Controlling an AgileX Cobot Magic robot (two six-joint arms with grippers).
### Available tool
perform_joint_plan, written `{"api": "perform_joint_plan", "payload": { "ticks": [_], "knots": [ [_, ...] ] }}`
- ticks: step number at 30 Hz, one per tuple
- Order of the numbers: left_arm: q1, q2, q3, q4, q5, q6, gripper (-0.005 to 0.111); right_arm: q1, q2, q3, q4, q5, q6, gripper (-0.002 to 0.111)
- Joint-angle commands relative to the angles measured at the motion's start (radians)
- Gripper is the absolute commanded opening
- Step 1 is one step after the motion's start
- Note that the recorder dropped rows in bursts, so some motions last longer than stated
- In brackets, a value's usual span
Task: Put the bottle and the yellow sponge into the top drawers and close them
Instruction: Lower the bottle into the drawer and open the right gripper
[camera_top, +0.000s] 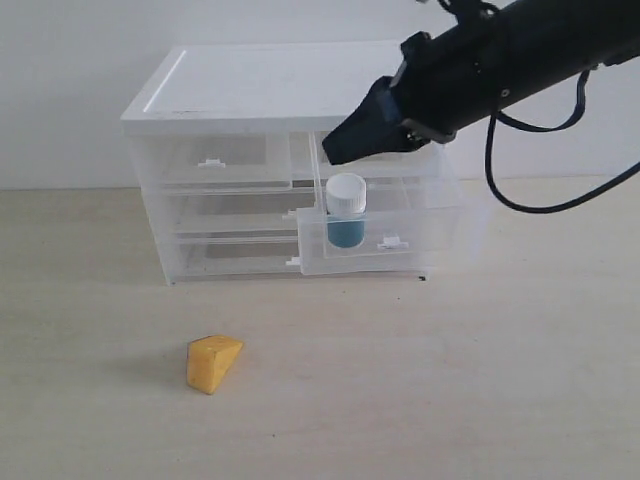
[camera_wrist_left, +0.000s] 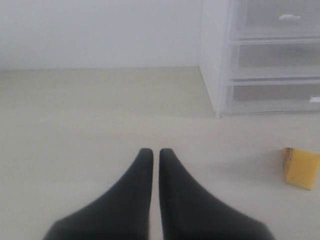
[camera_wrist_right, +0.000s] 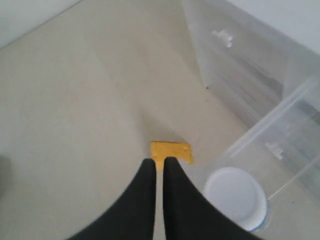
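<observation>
**Exterior view.** My right pincer (camera_top: 332, 152) hangs over the pulled-out right top drawer (camera_top: 430, 235), its two black fingers pressed together with nothing between them. The bottle (camera_top: 346, 212) stands upright inside that drawer, at its front left corner. Its white cap is up and its teal-blue label faces outward, but any print on the label is too small to read. The left top drawer (camera_top: 215, 160) sits flush in the cabinet (camera_top: 270, 85), which stands at the far edge of the table (camera_top: 450, 380). The yellow sponge (camera_top: 213, 362) lies on the bare table toward the near left corner, well apart from the cabinet.

**Right wrist view.** My fingertips cover one edge of the sponge. Of the bottle only the cap and a sliver of blue show, blurred.

**Left wrist view.** My left pincer (camera_wrist_left: 151, 152) is drawn together — a hairline gap between the fingers, nothing gripped — and sits well above the table. It lies outside the exterior view. The cabinet is cut off by the frame, and the sponge sits at the picture's very edge.
</observation>
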Motion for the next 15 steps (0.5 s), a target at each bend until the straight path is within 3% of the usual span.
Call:
{"api": "perform_joint_plan", "payload": {
  "ticks": [1,9,15],
  "knots": [
    [0.004,-0.004,0.003,-0.004,0.0,0.003,0.004,0.047,0.018,-0.002,-0.097,-0.064,0.013,0.0],
    [0.004,-0.004,0.003,-0.004,0.0,0.003,0.004,0.049,0.057,-0.002,-0.174,-0.18,0.064,0.0],
    [0.004,-0.004,0.003,-0.004,0.0,0.003,0.004,0.049,0.07,-0.002,-0.377,-0.281,0.187,0.0]
  ]
}}
